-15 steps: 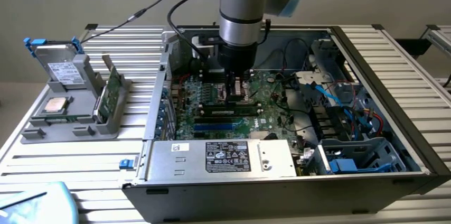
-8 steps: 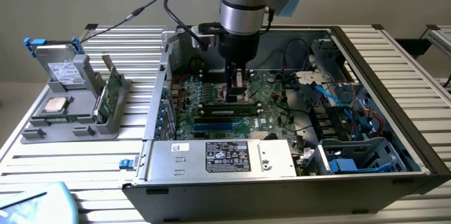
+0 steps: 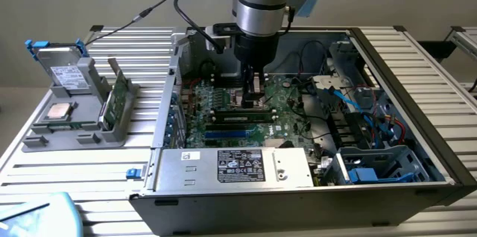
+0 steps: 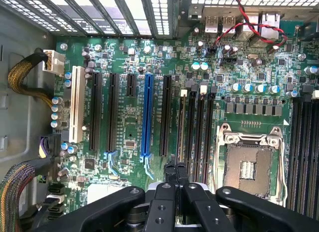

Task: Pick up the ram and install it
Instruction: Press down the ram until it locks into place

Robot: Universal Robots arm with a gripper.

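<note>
The end effector [image 3: 251, 100] is fully closed, hovering over the motherboard [image 3: 223, 100]. The ram [image 3: 240, 118] lies seated in a slot at 6 o'clock of it. Judged light, stiff and fragile: grip by the long edges, avoiding chips.

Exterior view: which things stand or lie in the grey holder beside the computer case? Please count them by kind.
In the grey holder:
Boxed drive: 1
Square silver chip: 1
Green card: 1
Total: 3
</note>
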